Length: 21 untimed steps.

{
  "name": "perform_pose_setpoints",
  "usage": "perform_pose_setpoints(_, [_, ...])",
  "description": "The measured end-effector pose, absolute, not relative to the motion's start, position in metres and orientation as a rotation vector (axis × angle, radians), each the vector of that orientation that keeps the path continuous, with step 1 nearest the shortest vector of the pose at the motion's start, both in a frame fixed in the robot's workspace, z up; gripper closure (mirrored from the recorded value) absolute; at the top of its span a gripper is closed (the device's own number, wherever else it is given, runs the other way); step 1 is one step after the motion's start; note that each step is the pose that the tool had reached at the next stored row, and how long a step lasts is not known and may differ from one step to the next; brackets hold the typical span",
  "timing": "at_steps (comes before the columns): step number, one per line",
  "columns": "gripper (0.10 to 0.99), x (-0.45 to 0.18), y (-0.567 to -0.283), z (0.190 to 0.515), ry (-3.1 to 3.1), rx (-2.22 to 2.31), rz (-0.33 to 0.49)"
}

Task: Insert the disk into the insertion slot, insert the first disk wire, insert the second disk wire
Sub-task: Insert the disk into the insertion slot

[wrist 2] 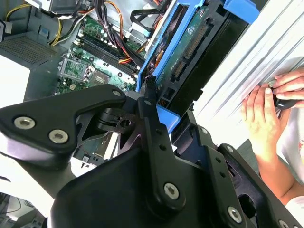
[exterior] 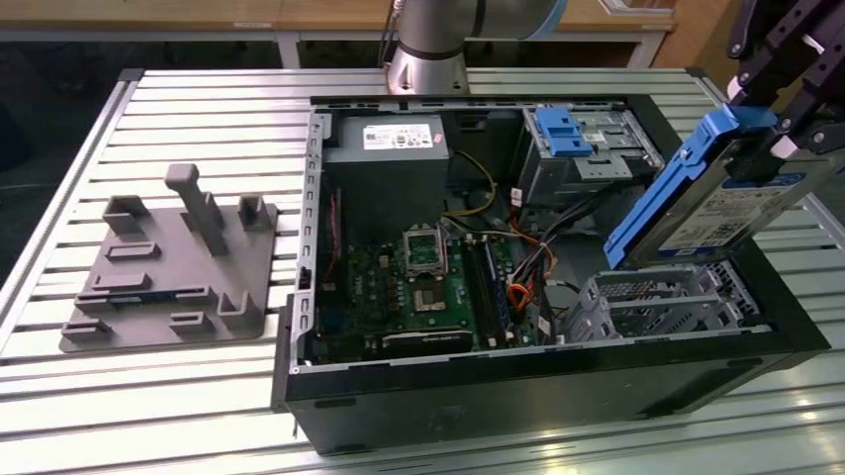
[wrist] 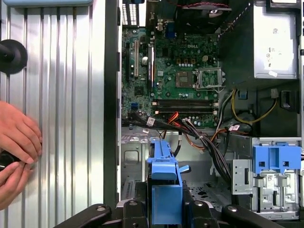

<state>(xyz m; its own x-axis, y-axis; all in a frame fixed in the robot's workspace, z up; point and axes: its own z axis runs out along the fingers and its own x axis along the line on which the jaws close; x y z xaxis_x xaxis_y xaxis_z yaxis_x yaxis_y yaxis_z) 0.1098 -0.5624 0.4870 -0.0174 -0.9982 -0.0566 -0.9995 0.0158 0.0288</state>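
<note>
My gripper [exterior: 769, 146] is shut on the disk [exterior: 723, 213], a silver drive with a white label in a blue carrier frame [exterior: 660, 193]. The disk hangs tilted, its lower end just above the insertion slot [exterior: 660, 305], a low silver perforated cage at the near right of the black computer case [exterior: 528, 391]. In the first wrist view the carrier [wrist: 164, 183] sits between the black fingers [wrist: 135, 211], with the cage [wrist: 132, 159] beyond it. The second wrist view shows the disk's [wrist 2: 187, 45] connector edge past the gripper [wrist 2: 159, 111].
A taller metal bay with a blue latch [exterior: 571, 134] stands behind the cage. Loose black, orange and yellow cables [wrist: 202, 140] run between the motherboard [exterior: 429, 287] and the cage. A person's hands [wrist: 16, 147] rest on the slatted table beside the case. A grey fixture [exterior: 172, 272] lies at the exterior view's left.
</note>
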Motion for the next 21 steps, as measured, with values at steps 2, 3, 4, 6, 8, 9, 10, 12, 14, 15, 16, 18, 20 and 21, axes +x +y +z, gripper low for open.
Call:
perform_pose_setpoints(2, [0.722,0.1118,-0.5624,0.4869,2.224,-2.187,0.093])
perform_pose_setpoints(3, [0.722,0.1128,-0.5624,0.4868,2.223,-2.187,0.092])
perform_pose_setpoints(4, [0.722,0.1141,-0.5625,0.4867,2.223,-2.187,0.092])
perform_pose_setpoints(6, [0.722,0.1156,-0.5625,0.4864,2.223,-2.187,0.092])
perform_pose_setpoints(8, [0.722,0.1157,-0.5626,0.4863,2.224,-2.187,0.092])
perform_pose_setpoints(9, [0.722,0.1157,-0.5626,0.4863,2.224,-2.187,0.092])
perform_pose_setpoints(10, [0.722,0.1158,-0.5626,0.4863,2.223,-2.187,0.092])
perform_pose_setpoints(12, [0.722,0.1158,-0.5626,0.4857,2.225,-2.186,0.091])
perform_pose_setpoints(14, [0.722,0.116,-0.5626,0.4854,2.225,-2.186,0.091])
perform_pose_setpoints(15, [0.722,0.1162,-0.5626,0.4853,2.225,-2.186,0.09])
perform_pose_setpoints(16, [0.722,0.1165,-0.5625,0.4852,2.225,-2.186,0.09])
perform_pose_setpoints(18, [0.722,0.117,-0.5625,0.4847,2.225,-2.186,0.09])
perform_pose_setpoints(20, [0.722,0.1173,-0.5626,0.484,2.225,-2.186,0.09])
perform_pose_setpoints(21, [0.722,0.1173,-0.5626,0.4836,2.226,-2.186,0.09])
